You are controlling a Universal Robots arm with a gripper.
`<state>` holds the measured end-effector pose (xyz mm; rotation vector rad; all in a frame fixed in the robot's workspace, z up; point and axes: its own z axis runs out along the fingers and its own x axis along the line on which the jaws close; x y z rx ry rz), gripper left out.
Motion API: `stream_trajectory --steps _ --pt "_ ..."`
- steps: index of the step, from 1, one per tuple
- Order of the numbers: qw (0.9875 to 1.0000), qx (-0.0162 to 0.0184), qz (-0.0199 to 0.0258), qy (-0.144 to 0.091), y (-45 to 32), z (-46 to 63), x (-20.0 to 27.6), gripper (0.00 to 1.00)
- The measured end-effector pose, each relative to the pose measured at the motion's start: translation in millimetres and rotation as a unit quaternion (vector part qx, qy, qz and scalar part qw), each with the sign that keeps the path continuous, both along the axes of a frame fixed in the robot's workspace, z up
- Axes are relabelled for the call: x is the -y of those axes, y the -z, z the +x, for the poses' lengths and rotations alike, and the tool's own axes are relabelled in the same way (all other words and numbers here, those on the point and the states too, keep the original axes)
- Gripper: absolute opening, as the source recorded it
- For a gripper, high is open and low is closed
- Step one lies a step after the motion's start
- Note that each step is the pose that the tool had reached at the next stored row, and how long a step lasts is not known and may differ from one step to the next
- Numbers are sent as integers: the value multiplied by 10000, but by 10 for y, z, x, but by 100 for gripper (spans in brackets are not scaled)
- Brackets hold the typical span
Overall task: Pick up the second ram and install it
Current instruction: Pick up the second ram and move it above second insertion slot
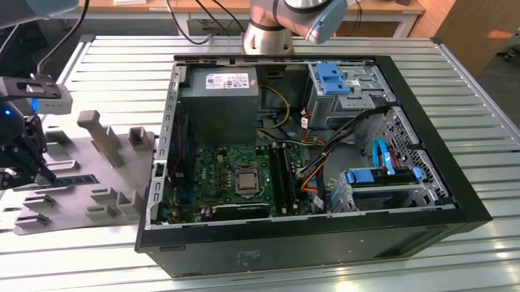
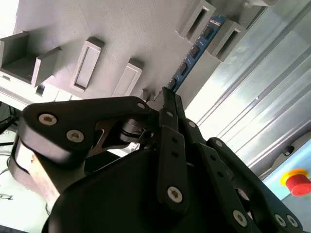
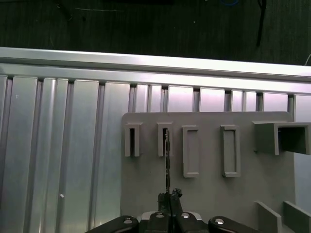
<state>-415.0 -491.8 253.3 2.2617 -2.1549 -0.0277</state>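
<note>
The second ram is a thin blue-green stick held on edge above the slotted blocks of the grey holder plate. In the first wrist view the second ram shows edge-on as a thin dark line running from over a slot to the fingers. My gripper is shut on the middle of the stick. In the exterior view my gripper is low over the holder plate at the exterior view's left, with the second ram reaching right from it. The green motherboard with its long black slots lies inside the open computer case.
The open black computer case fills the middle of the ribbed metal table, with a grey power supply, cables and blue drive brackets. Tall grey blocks stand on the holder between gripper and case. A red stop button sits nearby.
</note>
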Motion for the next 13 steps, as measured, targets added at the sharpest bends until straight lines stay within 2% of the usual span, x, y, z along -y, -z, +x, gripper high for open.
stream_trajectory --steps 13 --pt "10000 0 8 0 -514 0 -1 11"
